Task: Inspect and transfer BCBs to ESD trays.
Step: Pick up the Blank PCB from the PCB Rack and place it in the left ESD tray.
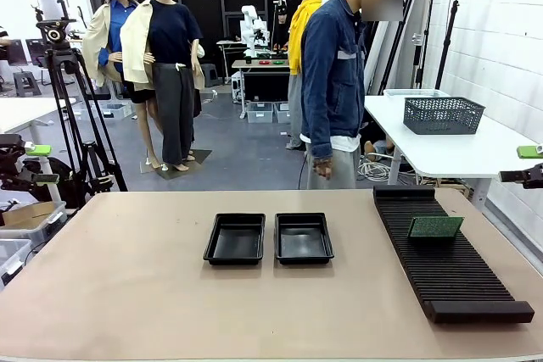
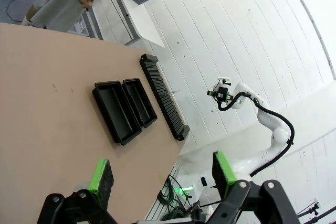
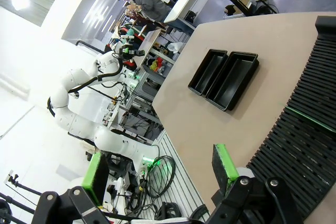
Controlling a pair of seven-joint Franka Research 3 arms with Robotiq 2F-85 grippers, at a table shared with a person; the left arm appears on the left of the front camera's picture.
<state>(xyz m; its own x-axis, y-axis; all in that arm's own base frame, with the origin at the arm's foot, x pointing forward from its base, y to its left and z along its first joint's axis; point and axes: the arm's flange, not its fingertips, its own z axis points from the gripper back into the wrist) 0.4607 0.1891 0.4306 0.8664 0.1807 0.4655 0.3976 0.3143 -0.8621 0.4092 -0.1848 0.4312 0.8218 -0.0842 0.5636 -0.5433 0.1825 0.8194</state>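
With left gripper and right gripper spread empty, a skewed pinch could wedge the BCB in its rack, three o'clock of the ESD trays.

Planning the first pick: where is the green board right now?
In the front view, the board stands in the slotted rack on the right side of the table, toward the rack's far end, right of the two trays.
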